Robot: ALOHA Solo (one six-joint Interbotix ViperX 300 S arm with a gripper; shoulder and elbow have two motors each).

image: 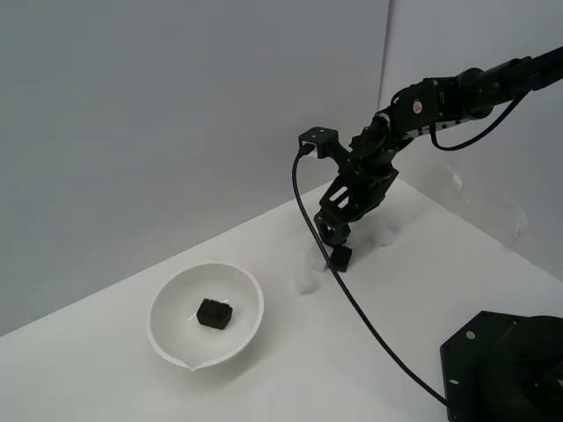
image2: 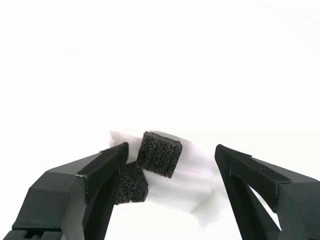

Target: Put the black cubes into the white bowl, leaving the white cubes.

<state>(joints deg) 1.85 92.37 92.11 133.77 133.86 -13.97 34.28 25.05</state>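
Gripper [image2: 170, 155] low over the white table [image: 106, 369], jaws spread apart, nothing clamped. Two black cubes between them in the wrist view — upper black cube [image2: 159, 154] in the gap, nearer one finger [image2: 100, 167]; lower black cube [image2: 131, 184] touching it corner to corner, partly hidden behind that finger. Pale white cubes [image2: 195, 175] just beside them, edges too faint to count. White bowl [image: 167, 330] sits well apart, toward the exterior view's left — third black cube [image: 214, 313] inside it.
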